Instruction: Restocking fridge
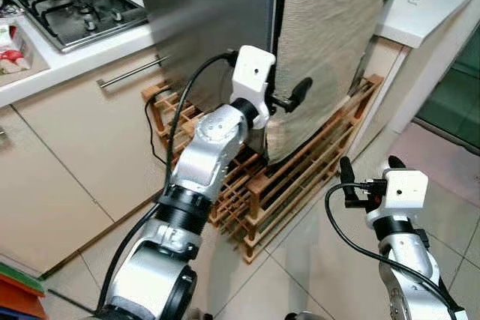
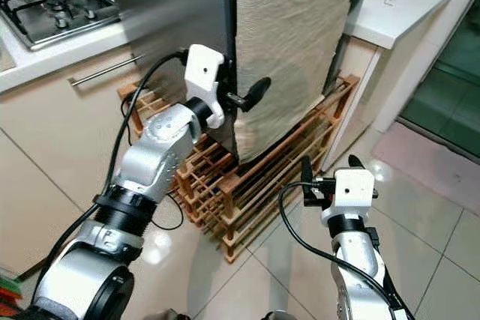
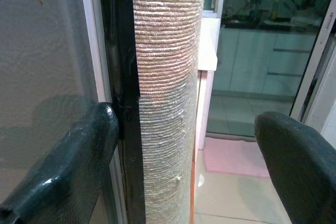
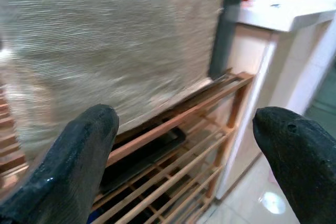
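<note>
left gripper [image 1: 289, 100]: reaching to fridge [image 1: 202, 20] door edge beside woven cloth [image 1: 330, 43], fingers spread, unclenched.
right gripper [image 1: 367, 174]: hovering over floor [image 1: 315, 275], fingers spread, gripping nothing.

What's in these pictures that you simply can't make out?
- Fridge inside: door shut, beige cloth draped over the side.
- Fridge top: cut off by both eye views' upper edge.
- Packet on the counter: cut by the left edge, too small to read.
- Wooden rack: its rear hidden under the fridge.
</note>
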Controlling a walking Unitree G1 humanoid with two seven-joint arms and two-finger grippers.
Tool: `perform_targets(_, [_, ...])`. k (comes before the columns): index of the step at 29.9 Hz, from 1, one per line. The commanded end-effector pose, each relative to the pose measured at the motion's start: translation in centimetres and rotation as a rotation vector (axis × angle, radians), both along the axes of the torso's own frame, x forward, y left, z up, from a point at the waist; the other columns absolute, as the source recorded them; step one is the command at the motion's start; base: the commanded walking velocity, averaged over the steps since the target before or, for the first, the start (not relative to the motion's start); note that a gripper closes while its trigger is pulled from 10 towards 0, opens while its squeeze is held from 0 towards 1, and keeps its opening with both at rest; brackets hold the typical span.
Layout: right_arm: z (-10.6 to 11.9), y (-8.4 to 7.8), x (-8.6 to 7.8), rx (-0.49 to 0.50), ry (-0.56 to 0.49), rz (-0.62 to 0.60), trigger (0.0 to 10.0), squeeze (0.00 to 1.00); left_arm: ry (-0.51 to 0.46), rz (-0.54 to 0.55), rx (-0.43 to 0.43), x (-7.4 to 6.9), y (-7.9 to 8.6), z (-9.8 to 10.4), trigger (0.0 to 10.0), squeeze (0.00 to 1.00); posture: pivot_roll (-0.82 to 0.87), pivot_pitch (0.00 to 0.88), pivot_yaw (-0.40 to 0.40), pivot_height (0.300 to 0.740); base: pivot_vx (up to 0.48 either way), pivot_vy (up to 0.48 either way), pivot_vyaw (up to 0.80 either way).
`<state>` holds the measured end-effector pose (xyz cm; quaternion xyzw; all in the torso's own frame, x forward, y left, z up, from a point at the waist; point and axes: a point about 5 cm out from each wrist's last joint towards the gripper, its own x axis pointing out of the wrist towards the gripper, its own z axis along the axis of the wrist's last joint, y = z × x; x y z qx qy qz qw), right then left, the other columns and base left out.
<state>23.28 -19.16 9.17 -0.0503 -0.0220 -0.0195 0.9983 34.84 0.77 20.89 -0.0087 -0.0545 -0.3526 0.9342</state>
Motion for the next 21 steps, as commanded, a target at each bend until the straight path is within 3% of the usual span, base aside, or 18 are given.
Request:
perform_targets(1, [0.4,0.2,0.3,-0.006,-0.018,0.011,10.0,0.00,-0.001,-0.123,0.047,-1.2,-3.0,-0.1,10.0,0.00,-0.07,0.039,0.041,0.740,0.000,0.000,0.00])
perform_targets(3, [0.4,0.2,0.5,-0.008,-0.015,0.021,10.0,0.00,0.000,-0.192,0.021,-2.1,-5.1,0.4,10.0,0.00,-0.07,0.038,0.038,0.740,0.000,0.000,0.00])
perform_targets(7, [0.3,0.2,0.5,-0.009,-0.011,0.025,10.0,0.00,0.001,-0.223,0.000,-2.5,-5.9,0.8,10.0,0.00,-0.08,0.039,0.036,0.740,0.000,0.000,0.00])
perform_targets(9, [-0.2,0.4,0.5,-0.001,0.020,0.048,10.0,0.00,0.014,-0.345,-0.095,-3.8,-7.6,2.4,10.0,0.00,-0.08,0.037,0.036,0.740,0.000,0.000,0.00])
perform_targets(16, [-0.8,0.7,0.5,0.013,0.051,0.075,10.0,0.00,0.025,-0.480,-0.185,-5.2,-8.7,3.9,10.0,0.00,-0.08,0.036,0.038,0.740,0.000,0.000,0.00])
perform_targets(17, [-1.5,0.9,0.3,0.012,0.093,0.101,10.0,0.00,0.025,-0.546,-0.207,-5.8,-9.1,4.5,10.0,0.00,-0.08,0.036,0.039,0.740,0.000,0.000,0.00])
perform_targets(21, [-3.1,0.7,-0.4,-0.003,0.166,0.122,10.0,0.00,0.018,-0.608,-0.231,-6.5,-9.6,5.3,10.0,0.00,-0.08,0.033,0.040,0.740,0.000,0.000,0.00])
